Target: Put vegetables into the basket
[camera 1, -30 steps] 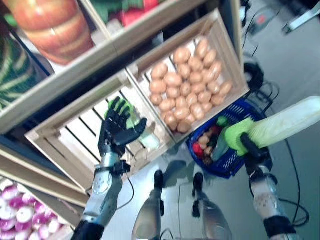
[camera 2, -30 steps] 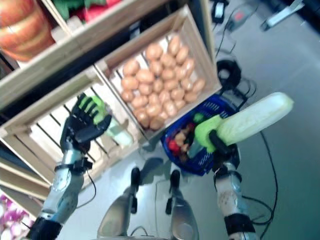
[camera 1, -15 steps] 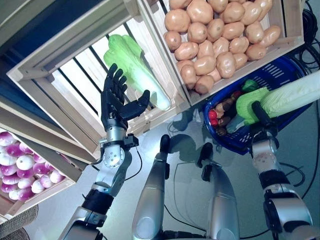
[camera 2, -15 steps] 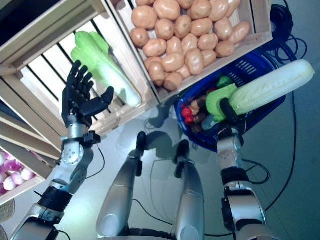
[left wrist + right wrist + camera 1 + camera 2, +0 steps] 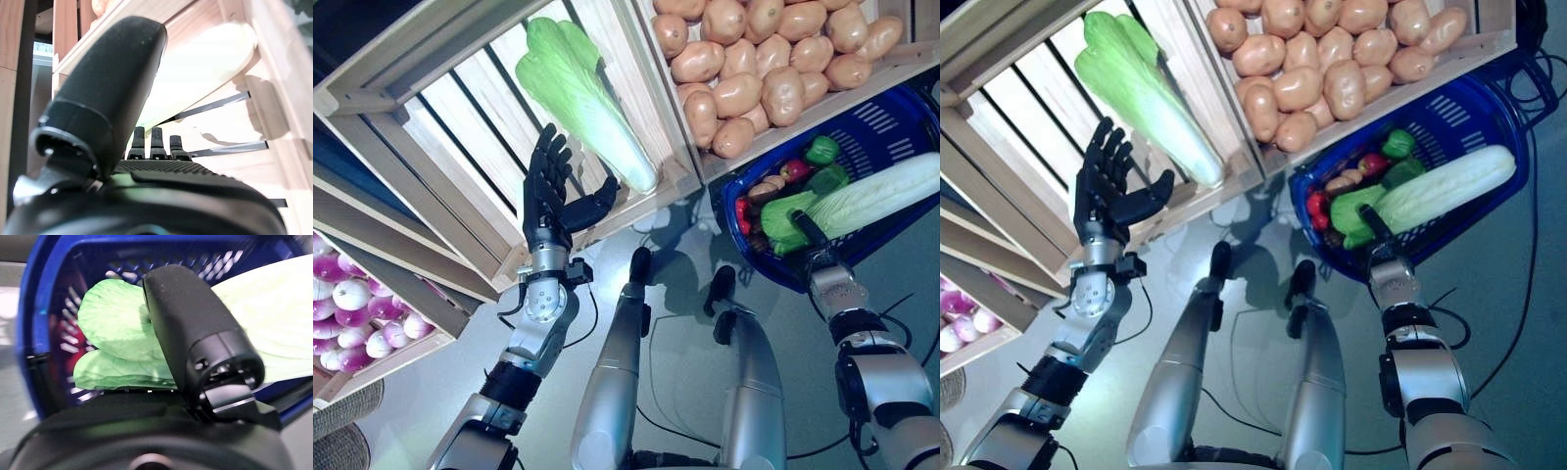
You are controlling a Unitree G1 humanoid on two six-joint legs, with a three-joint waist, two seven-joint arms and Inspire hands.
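Left eye view: we are looking down at slanted wooden crates, with a basket lower on the right.
Far left shelf: a lower crate (image 5: pixel 352 313) is showing purple and white round vegetables (image 5: pixel 342 299).
Left hand (image 5: pixel 551 201): we are holding it up in front of the slatted crate (image 5: pixel 460 127), fingers straight and spread wide, thumb out to the side, gripping nothing.
Cabbage in crate (image 5: pixel 582 93): a long green and white napa cabbage is lying on the slats, leafy end far, pale stem end near the crate's front rail, just beside our left hand but apart from it.
Potatoes (image 5: pixel 754 69): a heap is filling the next crate to the right.
Basket (image 5: pixel 1489 117): the blue basket is sitting on the floor right of centre, below the potato crate, holding small red and green vegetables (image 5: pixel 1371 166).
Held cabbage (image 5: pixel 1440 191): a second napa cabbage is lying across the basket, green leaves to the left, white end reaching the right rim.
Right hand (image 5: pixel 1376 235): we are gripping the held cabbage at its leafy end, thumb curled over the leaves in the right wrist view.
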